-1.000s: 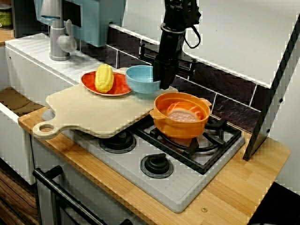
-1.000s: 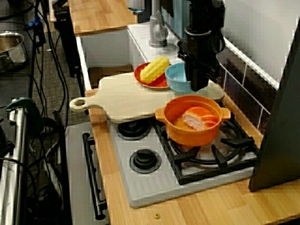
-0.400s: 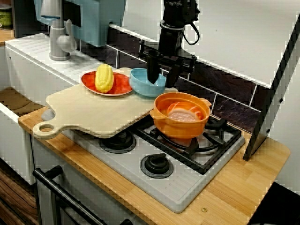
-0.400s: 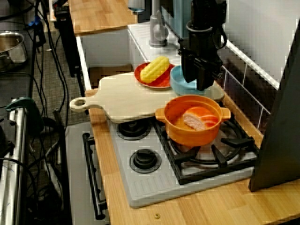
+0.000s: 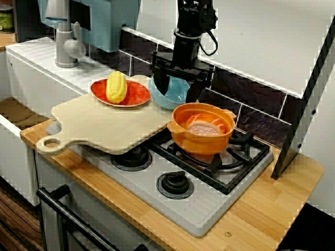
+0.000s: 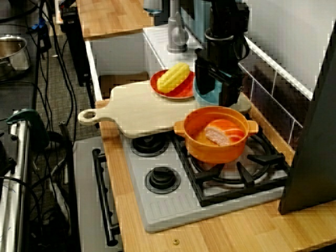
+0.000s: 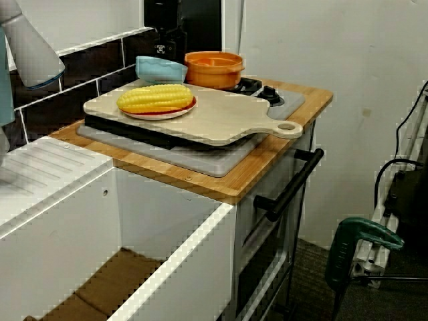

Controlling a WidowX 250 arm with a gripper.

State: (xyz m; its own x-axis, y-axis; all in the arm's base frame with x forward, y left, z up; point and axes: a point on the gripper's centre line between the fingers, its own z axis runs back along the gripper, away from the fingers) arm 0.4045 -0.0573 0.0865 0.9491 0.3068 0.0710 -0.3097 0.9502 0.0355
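Observation:
In the front view my gripper (image 5: 178, 90) stands open at the back of the wooden cutting board (image 5: 104, 123). Its fingers straddle a light blue bowl (image 5: 171, 93), which leans to one side; I cannot tell whether they touch it. The view along the counter shows the gripper (image 6: 216, 92) in front of the bowl (image 6: 211, 94), hiding most of it. A red plate (image 5: 135, 97) carrying a yellow corn cob (image 5: 116, 86) sits just left of the bowl. In the low view from the sink side the bowl (image 7: 160, 69) rests behind the corn (image 7: 155, 98).
An orange pot (image 5: 201, 144) holding pinkish food slices (image 5: 204, 128) stands on the stove grate (image 5: 238, 157), close to the bowl's right. A grey faucet (image 5: 65, 47) and sink lie left. A dark slanted panel (image 5: 303, 104) leans at the right. Tiled wall runs behind.
The gripper was narrow at the bowl's right rim; its fingers have since spread wide. The bowl has shifted a little and now leans.

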